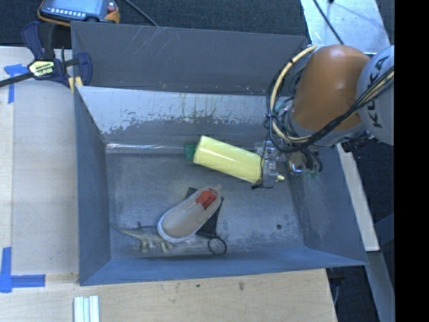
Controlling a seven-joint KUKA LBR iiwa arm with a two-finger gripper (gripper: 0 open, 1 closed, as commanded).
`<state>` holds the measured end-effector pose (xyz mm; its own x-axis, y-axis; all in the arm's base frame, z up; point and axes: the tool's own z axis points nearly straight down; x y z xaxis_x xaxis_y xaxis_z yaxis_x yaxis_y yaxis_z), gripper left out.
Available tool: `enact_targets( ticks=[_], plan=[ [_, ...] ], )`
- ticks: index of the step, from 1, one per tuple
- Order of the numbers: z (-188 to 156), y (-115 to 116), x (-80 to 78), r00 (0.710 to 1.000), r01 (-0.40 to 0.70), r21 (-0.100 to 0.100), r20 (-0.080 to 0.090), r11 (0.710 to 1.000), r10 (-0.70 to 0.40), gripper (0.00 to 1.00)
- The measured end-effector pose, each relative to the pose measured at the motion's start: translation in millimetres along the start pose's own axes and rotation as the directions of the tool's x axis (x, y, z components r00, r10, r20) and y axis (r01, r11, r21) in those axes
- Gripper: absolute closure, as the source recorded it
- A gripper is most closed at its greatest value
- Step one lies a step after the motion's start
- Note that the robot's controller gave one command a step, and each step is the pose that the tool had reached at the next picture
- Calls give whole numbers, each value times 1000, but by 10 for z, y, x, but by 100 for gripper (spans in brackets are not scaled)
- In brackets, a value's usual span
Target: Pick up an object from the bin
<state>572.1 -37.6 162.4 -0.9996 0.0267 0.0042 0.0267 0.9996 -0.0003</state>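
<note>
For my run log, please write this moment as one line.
arm: inside bin from right | gripper: at right end of yellow bottle, contact unclear | yellow bottle: lying, mid-bin | small shoe: front, apart

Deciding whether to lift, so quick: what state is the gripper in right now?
Gripper: open or closed cannot be told; it sits at the right end of the yellow bottle.
</note>
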Motion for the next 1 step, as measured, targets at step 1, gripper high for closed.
enact_targets(
  ticks=[1],
  plan=[
    [336, 48, -168, 1000, 15, 1, 17, 1000, -15, 100]
  ],
)
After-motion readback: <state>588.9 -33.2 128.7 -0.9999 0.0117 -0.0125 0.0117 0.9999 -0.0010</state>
